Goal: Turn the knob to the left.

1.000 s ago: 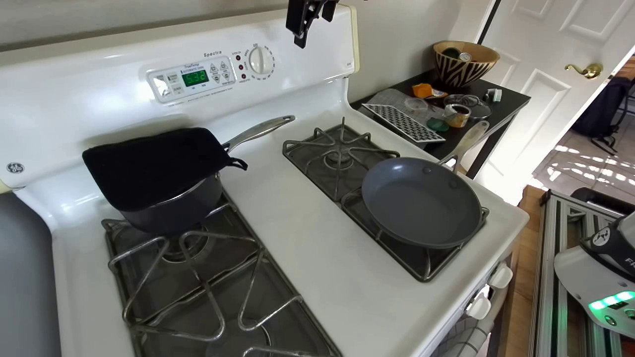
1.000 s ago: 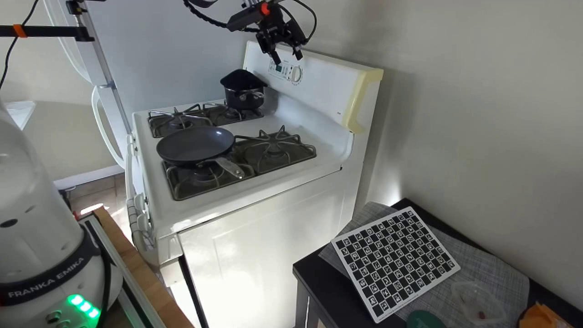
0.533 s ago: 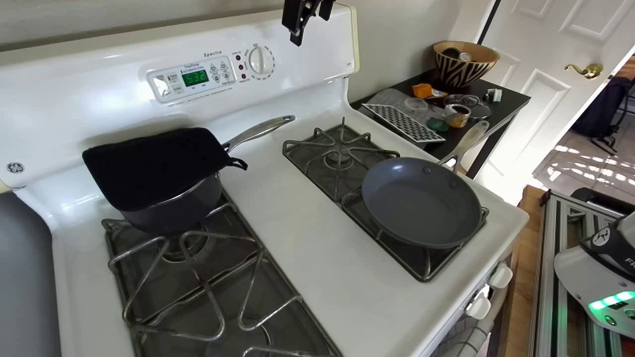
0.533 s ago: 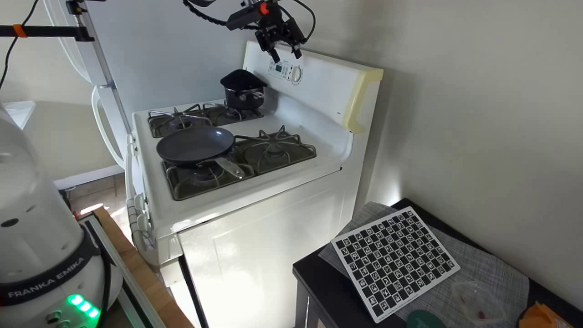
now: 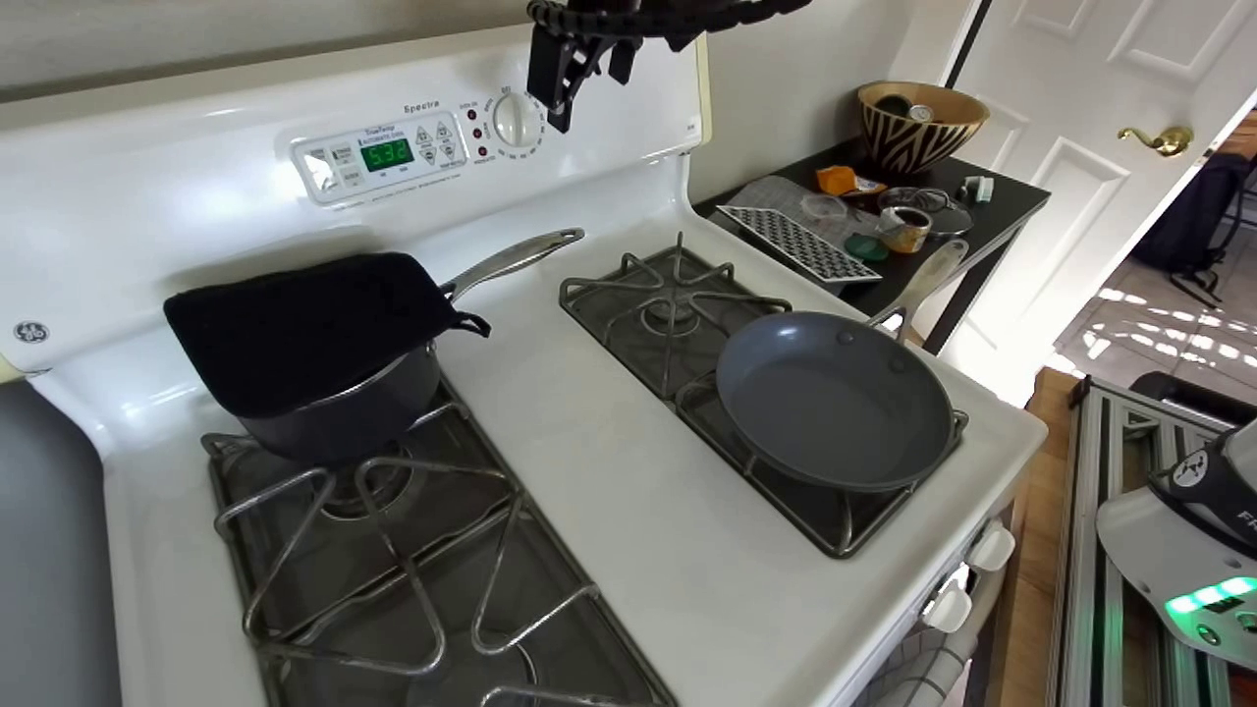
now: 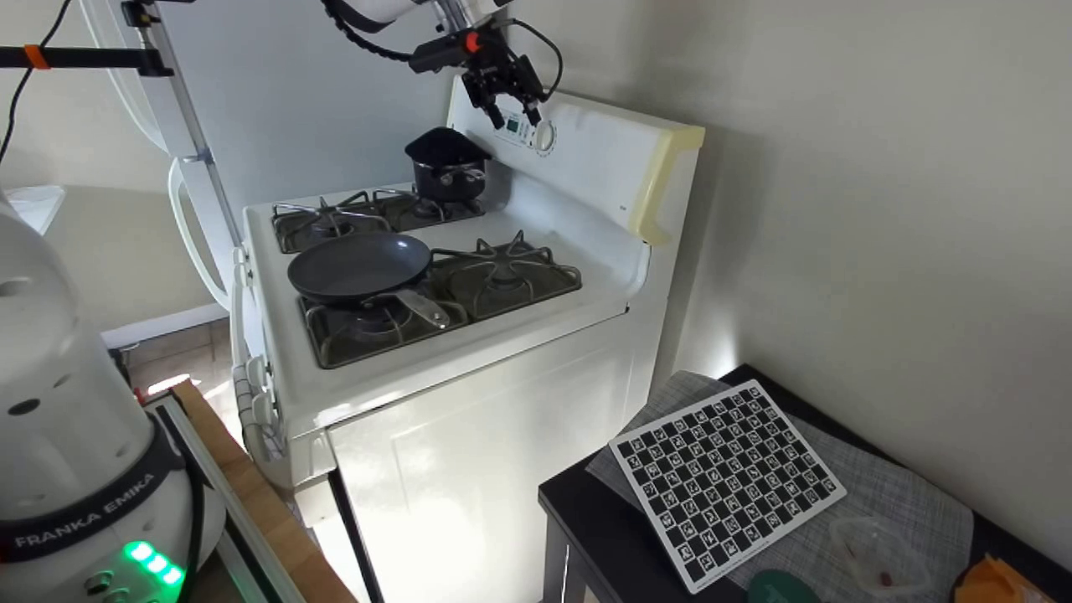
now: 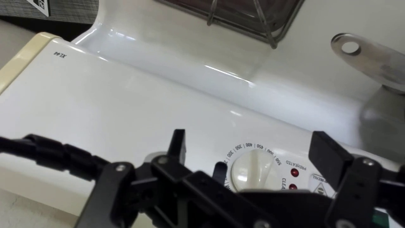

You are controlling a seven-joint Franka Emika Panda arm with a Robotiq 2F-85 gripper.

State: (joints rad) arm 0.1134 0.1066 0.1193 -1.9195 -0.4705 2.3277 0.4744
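Knob [image 7: 252, 170]: far side of the pincer [image 6: 516, 121], between its jaws in the wrist view.
Knob's long axis: crosswise to their spread.
Pincer: apart, gripping nothing.

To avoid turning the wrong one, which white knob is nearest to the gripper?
The round white knob on the white back panel, ringed by printed numbers; the other white knobs, below the white stovetop, are farther away.

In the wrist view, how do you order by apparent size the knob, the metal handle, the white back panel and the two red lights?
Largest: white back panel.
Next: metal handle, cut off by the picture's edge.
Then: knob, partly covered.
Smallest: upper red light and lower red light, too alike to rank.
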